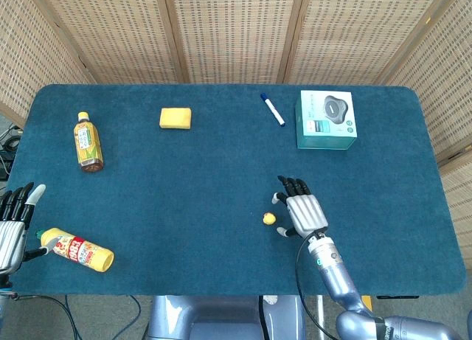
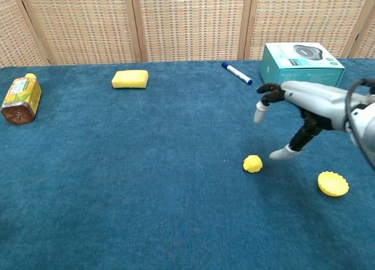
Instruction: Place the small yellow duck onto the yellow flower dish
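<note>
The small yellow duck [image 1: 269, 218] [image 2: 252, 163] sits on the blue cloth, near the front and right of centre. My right hand [image 1: 302, 209] [image 2: 304, 109] hovers just right of and above it, fingers spread and empty, the thumb tip close to the duck. The yellow flower dish [image 2: 333, 183] lies to the right of the duck; in the head view my right hand covers it. My left hand [image 1: 13, 226] rests open at the table's left front edge, touching nothing.
A teal box [image 1: 326, 119] and a blue marker [image 1: 271, 109] lie at the back right. A yellow sponge [image 1: 175, 118] and a tea bottle [image 1: 87, 141] are at the back left. A yellow bottle [image 1: 77, 249] lies beside my left hand.
</note>
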You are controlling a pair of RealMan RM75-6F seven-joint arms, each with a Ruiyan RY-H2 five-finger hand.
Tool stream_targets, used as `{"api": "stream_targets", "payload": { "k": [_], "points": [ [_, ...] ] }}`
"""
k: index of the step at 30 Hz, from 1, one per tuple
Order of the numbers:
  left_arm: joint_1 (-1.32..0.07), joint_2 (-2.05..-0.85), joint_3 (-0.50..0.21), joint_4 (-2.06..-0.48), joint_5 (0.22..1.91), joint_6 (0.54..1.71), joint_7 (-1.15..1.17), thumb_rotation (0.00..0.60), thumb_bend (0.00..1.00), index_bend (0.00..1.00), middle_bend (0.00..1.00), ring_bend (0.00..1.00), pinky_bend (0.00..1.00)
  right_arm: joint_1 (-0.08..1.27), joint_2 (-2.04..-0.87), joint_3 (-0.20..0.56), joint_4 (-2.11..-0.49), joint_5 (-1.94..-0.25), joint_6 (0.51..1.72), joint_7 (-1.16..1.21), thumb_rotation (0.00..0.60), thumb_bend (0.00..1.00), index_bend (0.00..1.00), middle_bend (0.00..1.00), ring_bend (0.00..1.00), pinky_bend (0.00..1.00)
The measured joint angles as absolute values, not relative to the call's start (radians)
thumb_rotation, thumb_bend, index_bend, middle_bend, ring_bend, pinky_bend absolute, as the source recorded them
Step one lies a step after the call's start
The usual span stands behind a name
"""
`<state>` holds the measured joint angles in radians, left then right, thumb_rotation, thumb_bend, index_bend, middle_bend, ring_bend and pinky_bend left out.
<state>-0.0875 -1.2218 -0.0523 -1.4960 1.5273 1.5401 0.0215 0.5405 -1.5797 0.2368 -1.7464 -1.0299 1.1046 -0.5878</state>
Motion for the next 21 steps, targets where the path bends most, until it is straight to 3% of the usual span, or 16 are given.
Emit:
{"api": "stream_targets", "payload": {
  "k": [21],
  "points": [
    [-0.090,-1.222,-0.046,-1.498,1.535,1.534,0.020,0.600,0.09,0.00,0.00,0.00,0.00,0.605,-1.702,0.206,-1.617,-0.922,1.100,-0.642,0.600,0.23,0.40,0.05,0.00,0.04]
  ]
}}
